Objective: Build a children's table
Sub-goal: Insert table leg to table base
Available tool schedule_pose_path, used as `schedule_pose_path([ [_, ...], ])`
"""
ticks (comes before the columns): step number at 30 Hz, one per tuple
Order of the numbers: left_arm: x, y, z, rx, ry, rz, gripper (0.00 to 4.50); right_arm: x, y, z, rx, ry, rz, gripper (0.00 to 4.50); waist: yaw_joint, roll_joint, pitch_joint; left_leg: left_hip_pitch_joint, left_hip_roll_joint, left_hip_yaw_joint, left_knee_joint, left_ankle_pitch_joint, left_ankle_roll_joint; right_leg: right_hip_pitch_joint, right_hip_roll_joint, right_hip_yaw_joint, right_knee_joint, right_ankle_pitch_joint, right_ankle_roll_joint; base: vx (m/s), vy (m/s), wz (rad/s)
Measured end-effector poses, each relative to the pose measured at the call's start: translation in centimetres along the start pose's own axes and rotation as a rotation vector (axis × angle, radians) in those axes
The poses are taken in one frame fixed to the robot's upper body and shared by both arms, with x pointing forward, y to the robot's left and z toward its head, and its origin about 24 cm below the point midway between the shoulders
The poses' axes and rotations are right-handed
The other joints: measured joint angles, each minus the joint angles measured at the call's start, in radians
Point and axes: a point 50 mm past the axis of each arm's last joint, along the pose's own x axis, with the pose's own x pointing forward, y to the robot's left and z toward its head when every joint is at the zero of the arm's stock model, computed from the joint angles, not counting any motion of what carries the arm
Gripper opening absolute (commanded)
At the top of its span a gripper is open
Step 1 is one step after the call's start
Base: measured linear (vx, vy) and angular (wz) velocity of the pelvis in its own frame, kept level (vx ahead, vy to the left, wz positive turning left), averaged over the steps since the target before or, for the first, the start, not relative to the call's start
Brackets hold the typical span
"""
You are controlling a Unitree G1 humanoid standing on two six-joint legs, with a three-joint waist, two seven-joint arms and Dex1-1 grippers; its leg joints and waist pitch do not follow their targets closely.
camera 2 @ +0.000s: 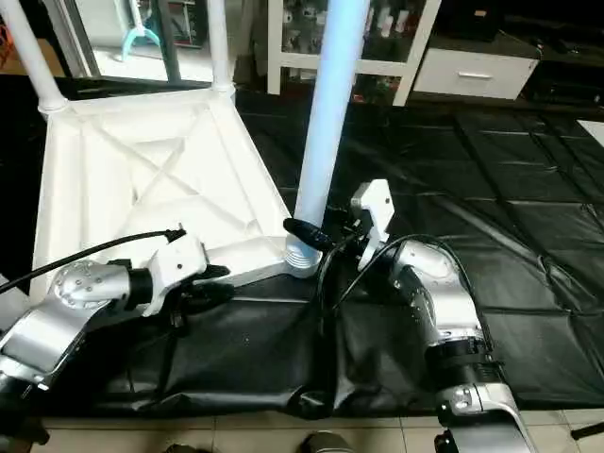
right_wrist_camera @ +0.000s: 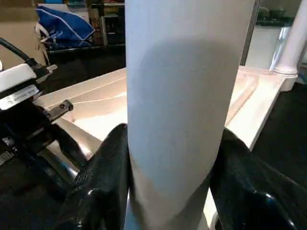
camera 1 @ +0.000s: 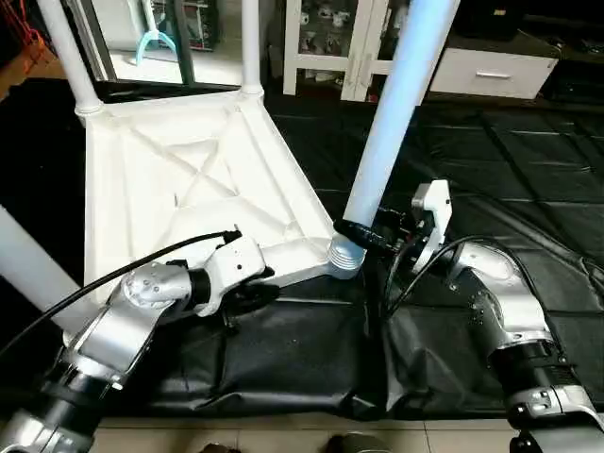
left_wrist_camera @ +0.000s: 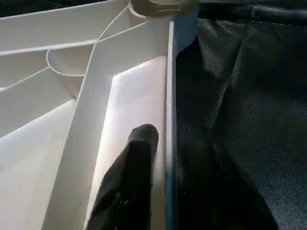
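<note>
table top (camera 1: 179, 179) is laid upside down on the black mat (camera 1: 311, 363) | near edge is pinched by left gripper (camera 1: 247, 294) | near leg (camera 1: 396, 113) is squeezed by right gripper (right_wrist_camera: 168, 182) in corner socket (camera 1: 345, 255) | two far legs (camera 1: 251, 42) are stood up

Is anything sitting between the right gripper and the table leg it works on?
No. The right gripper's jaws are closed directly on the long white tapered tube leg, just above its round corner socket.

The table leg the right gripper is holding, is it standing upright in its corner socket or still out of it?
In and upright. The leg rises straight from the near corner socket of the upturned top, with the right gripper clamped around it.
</note>
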Motion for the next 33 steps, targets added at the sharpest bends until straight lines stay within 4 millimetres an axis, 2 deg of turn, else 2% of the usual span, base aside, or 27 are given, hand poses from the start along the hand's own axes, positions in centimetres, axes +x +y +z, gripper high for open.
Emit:
schedule_pose_path([
  [2,0.0,0.0,0.0,-0.001,0.002,-0.001,0.8,0.0,0.0,-0.3,0.004,-0.004,-0.002,1.86,-0.001,0.0,0.0,0.0,0.0,0.0,0.0,0.0,0.0,0.0,0.0,0.0,0.0,0.0,0.0,0.0,0.0,0.0],
  [3,0.0,0.0,0.0,0.001,0.002,-0.004,0.52,0.0,0.0,-0.5,0.005,-0.006,-0.001,1.86,-0.001,0.0,0.0,0.0,0.0,0.0,0.0,0.0,0.0,0.0,0.0,0.0,0.0,0.0,0.0,0.0,0.0,0.0],
  [4,0.0,0.0,0.0,0.003,0.003,-0.007,0.52,0.1,-0.1,-0.6,0.009,-0.008,-0.003,1.86,-0.002,0.0,0.0,0.0,0.0,0.0,0.0,0.0,0.0,0.0,0.0,0.0,0.0,0.0,0.0,0.0,0.0,0.0],
  [8,0.0,0.0,-0.1,0.011,0.007,-0.008,0.06,0.3,-0.6,-0.5,0.008,-0.031,-0.02,1.86,-0.003,0.0,0.0,0.0,0.0,0.0,0.001,0.0,0.0,0.0,0.0,0.0,0.0,0.0,0.0,0.0,0.0,0.0],
  [17,0.2,-0.2,-0.2,0.044,0.013,-0.029,0.03,0.5,-1.1,-0.6,0.004,-0.035,-0.012,1.86,0.003,-0.001,-0.001,0.0,0.0,0.0,0.0,0.0,0.0,0.001,0.0,0.0,0.0,0.0,0.0,0.0,0.0,0.0],
  [23,-0.1,0.0,-0.1,0.065,0.032,-0.052,0.03,0.6,-1.5,-0.1,-0.018,-0.05,-0.003,1.86,-0.004,-0.001,-0.001,0.0,0.0,0.0,0.0,0.0,0.0,0.001,0.0,0.0,-0.001,0.0,0.0,0.0,0.0,0.0],
  [33,-0.7,-0.1,-0.1,0.057,0.017,-0.083,0.03,0.5,-1.0,-1.0,0.002,-0.007,0.092,1.86,-0.008,-0.002,0.0,-0.003,0.0,0.0,-0.005,0.0,0.0,-0.003,0.0,-0.001,-0.003,-0.001,0.001,0.0,0.0,0.0],
])
